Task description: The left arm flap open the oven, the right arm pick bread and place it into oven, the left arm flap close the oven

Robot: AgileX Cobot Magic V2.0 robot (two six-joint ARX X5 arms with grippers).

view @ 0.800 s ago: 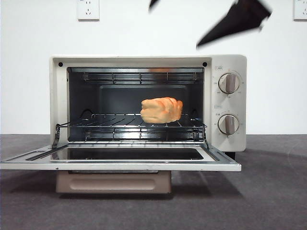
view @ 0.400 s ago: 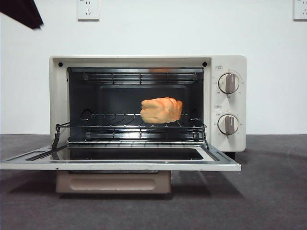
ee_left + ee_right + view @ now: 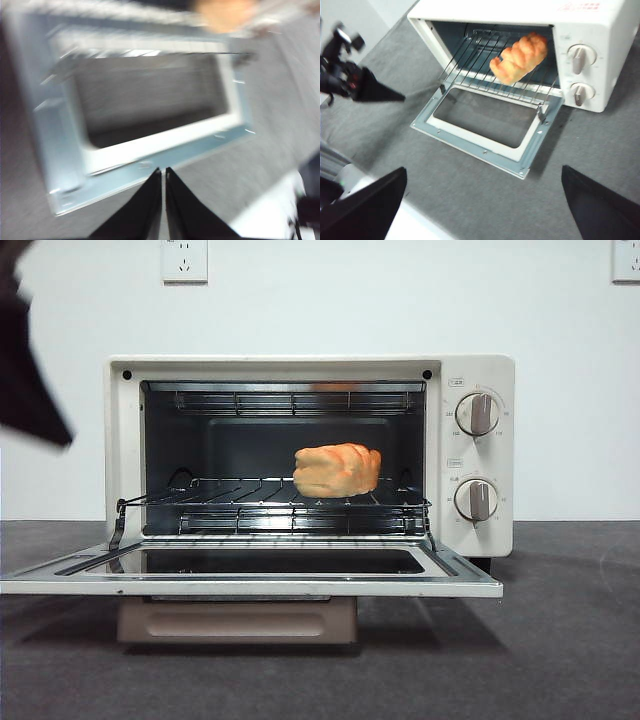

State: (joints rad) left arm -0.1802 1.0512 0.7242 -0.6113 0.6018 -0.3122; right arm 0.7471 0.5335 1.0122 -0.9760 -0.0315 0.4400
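The bread [image 3: 337, 470] lies on the wire rack [image 3: 270, 502] inside the oven [image 3: 480, 455], whose door [image 3: 250, 575] hangs flat open. The left gripper [image 3: 163, 172], jaws pressed together, hovers above the door's outer edge, well apart from the loaf. The right gripper [image 3: 482, 200] is spread wide, high above the table [image 3: 560, 640] and away from the oven.

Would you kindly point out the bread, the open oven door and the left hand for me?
bread [image 3: 336, 470], front view, middle of the loaf on the rack.
oven door [image 3: 470, 141], right wrist view, front strip of the lowered frame.
left hand [image 3: 163, 180], left wrist view, between its two black tips, jaws together.
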